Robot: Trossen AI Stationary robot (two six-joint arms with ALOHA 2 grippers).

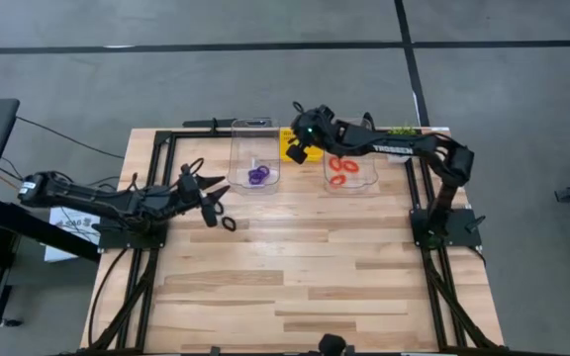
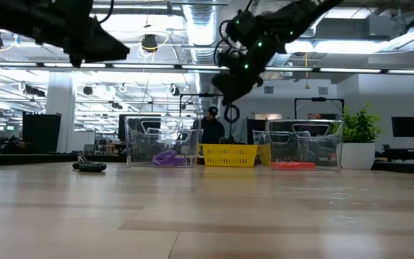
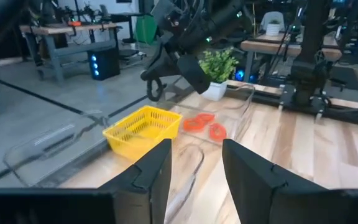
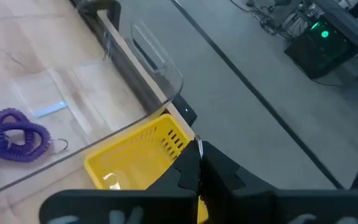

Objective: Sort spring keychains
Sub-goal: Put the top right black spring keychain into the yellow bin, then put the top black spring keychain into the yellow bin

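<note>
My right gripper (image 1: 299, 144) hovers over the yellow basket (image 1: 287, 153) at the table's far edge, shut on a black spring keychain (image 2: 231, 113). Purple keychains (image 1: 257, 175) lie in the left clear bin (image 1: 253, 127). Orange-red ones (image 1: 340, 170) lie in the right clear bin (image 1: 374, 178). More black keychains (image 1: 228, 222) lie flat on the table just near of my left gripper (image 1: 216, 192). That gripper is open and held above the wood, touching nothing. My right gripper pinches the black keychain by its top end (image 2: 230, 105) between the two fingers, which slant down from the table's right. The coil hangs below the fingertips, lifted clear above the yellow basket (image 4: 143, 157). A thin metal ring (image 4: 199, 147) shows at the shut fingertips.
The two clear bins flank the yellow basket (image 2: 229, 154) along the far edge. A small potted plant (image 2: 359, 140) stands at the far right. The black frame rails (image 1: 156, 148) run along the table's sides. Bare wood fills the near half.
</note>
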